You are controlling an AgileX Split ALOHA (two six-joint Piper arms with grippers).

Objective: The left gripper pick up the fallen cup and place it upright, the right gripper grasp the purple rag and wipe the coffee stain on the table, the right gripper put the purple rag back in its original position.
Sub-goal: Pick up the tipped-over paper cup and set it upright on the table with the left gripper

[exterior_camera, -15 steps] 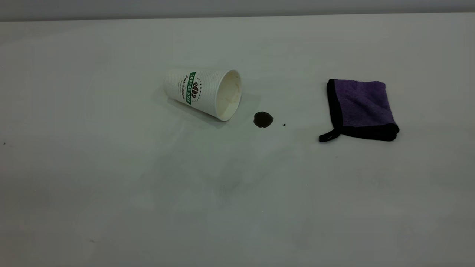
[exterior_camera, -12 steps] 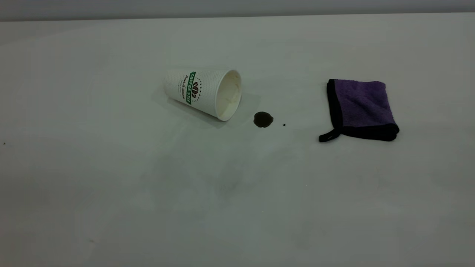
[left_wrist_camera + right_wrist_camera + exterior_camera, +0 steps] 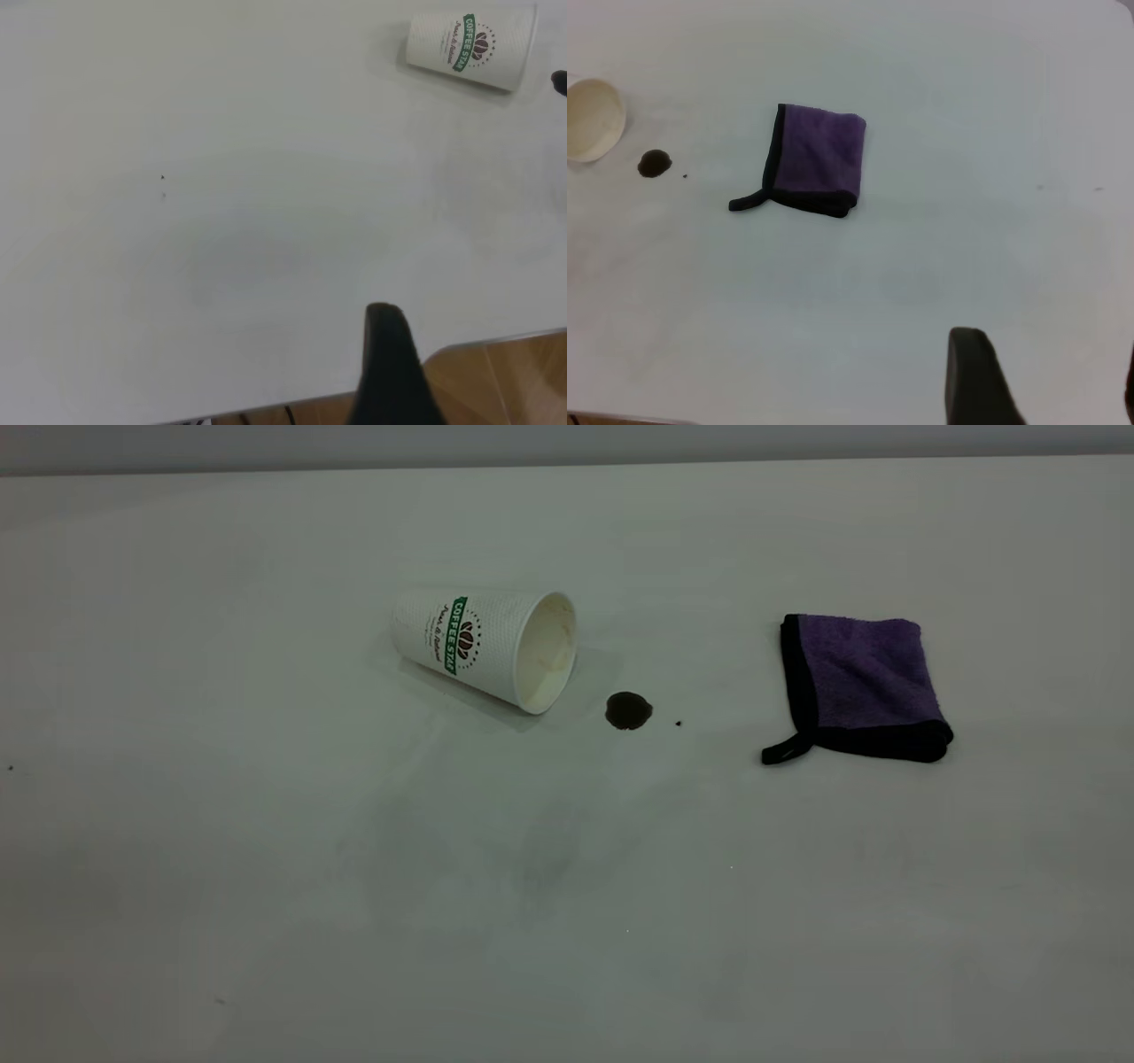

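Observation:
The cup [image 3: 485, 646] lies on its side on the table [image 3: 266, 824], mouth toward the right; it also shows in the left wrist view [image 3: 471, 49]. The coffee stain [image 3: 628, 710] sits just right of the cup's mouth and shows in the right wrist view [image 3: 654, 163]. The purple rag [image 3: 861, 684] lies folded flat farther right, its loop tab toward the stain, and shows in the right wrist view [image 3: 815, 158]. Neither gripper shows in the exterior view. My left gripper [image 3: 390, 367] hangs over the table's near edge, far from the cup. My right gripper [image 3: 1050, 367] is open and empty, well short of the rag.
A tiny dark speck [image 3: 679, 724] lies just right of the stain. The table's near edge and a wooden floor [image 3: 505, 376] show in the left wrist view. The table's far edge [image 3: 567, 462] meets a grey wall.

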